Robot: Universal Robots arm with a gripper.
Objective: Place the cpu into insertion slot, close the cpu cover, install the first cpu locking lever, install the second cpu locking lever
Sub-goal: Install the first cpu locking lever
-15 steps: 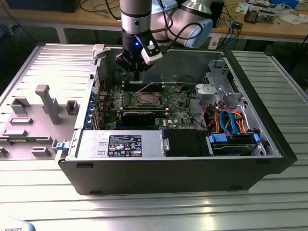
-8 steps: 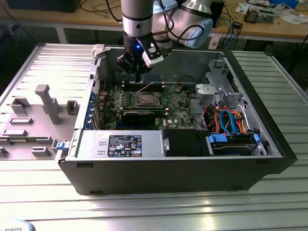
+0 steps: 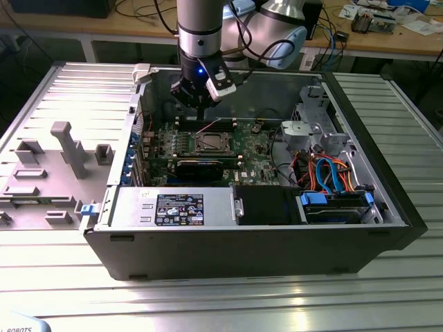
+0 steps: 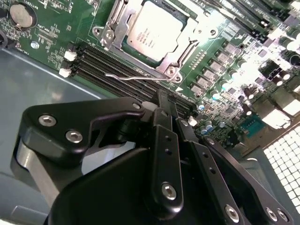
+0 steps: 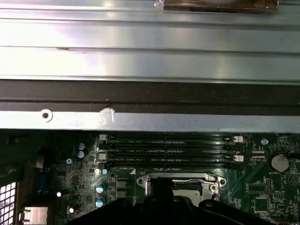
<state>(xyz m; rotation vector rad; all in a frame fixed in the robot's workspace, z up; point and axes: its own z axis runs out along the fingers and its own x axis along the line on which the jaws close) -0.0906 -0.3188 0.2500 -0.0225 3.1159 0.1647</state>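
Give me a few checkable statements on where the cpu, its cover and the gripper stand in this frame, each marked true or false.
1. The cpu lies on the green motherboard. True.
2. The cpu cover stands swung up. False: it lies down, framing the cpu.
3. The gripper carries the cpu. False: it hangs above the board, apart from the cpu.
4. The computer case lies open on a ribbed metal table. True.
5. The blue and orange cables are at the exterior view's left end of the case. False: they are at its right end.
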